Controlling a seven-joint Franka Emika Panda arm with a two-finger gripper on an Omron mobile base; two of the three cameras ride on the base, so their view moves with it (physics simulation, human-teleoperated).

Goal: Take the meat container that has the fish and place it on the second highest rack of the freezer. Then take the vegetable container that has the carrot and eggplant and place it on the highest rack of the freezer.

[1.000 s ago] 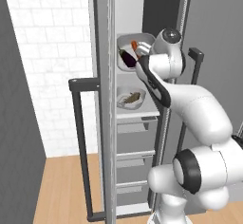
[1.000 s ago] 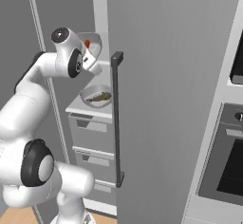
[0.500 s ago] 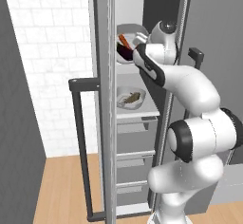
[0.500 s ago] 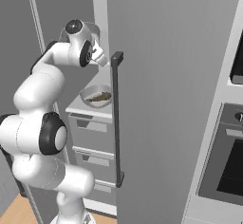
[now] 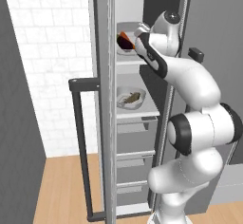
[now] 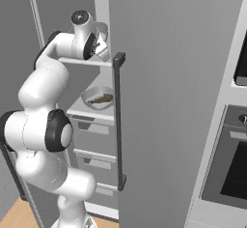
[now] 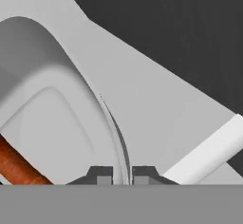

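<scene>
Jaws (image 7: 121,174) pinch the rim of the vegetable container (image 5: 127,43), carrot (image 7: 16,163) inside, at the highest rack's (image 5: 129,62) front edge.

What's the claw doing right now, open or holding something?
Claw: shut on the rim of the vegetable container, which is held just above the highest rack of the freezer.

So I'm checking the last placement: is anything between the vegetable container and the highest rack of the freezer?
Nothing visible stands in the way. The vegetable container with the carrot is held just above the highest rack, and the gripper is shut on its rim. The fish container sits on the rack below.
</scene>
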